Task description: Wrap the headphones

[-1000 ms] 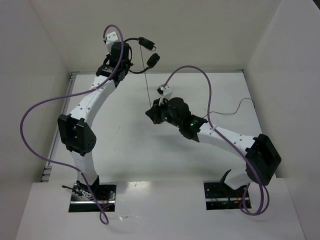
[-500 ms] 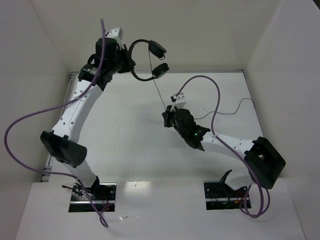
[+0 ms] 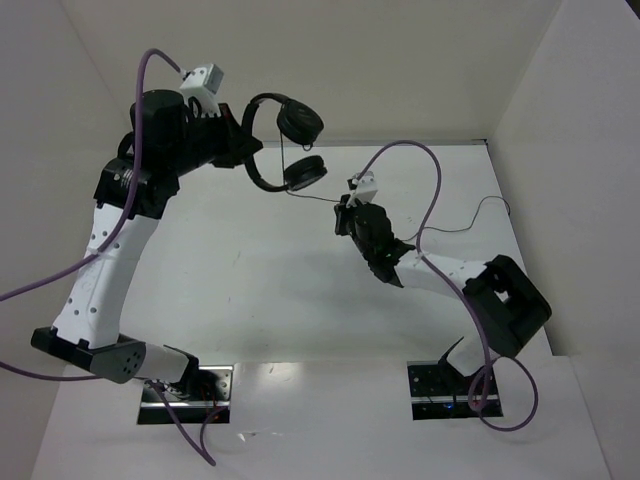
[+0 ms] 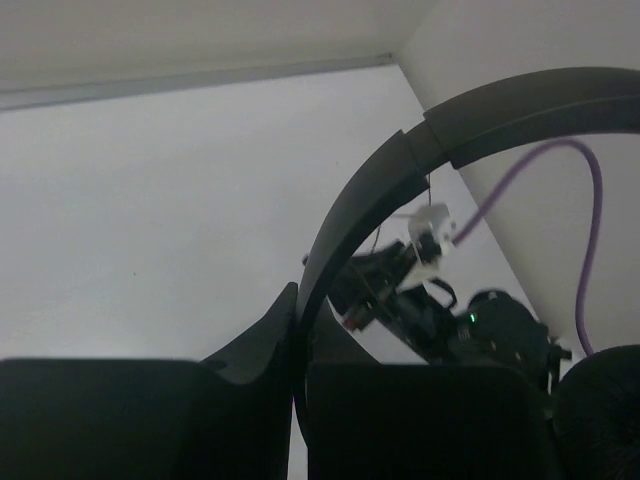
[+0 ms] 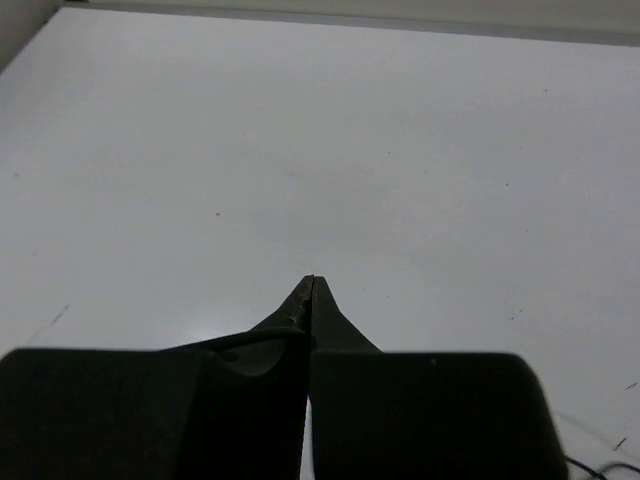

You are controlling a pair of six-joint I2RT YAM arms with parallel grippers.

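Note:
The black headphones hang in the air at the back of the table. My left gripper is shut on their thin headband, which runs up between the jaws in the left wrist view. Two round earcups hang to its right. The thin black cord drops from them to my right gripper, which is shut on the cord just below and right of the earcups. More cord trails over the table to the right.
White walls close the table on the left, back and right. Thick purple robot cables loop above both arms. The arm bases sit at the near edge.
My left arm has swung left and lifted, turning the headphones with the earcups still pointing right. My right gripper has moved down and right a little, still gripping the cord.

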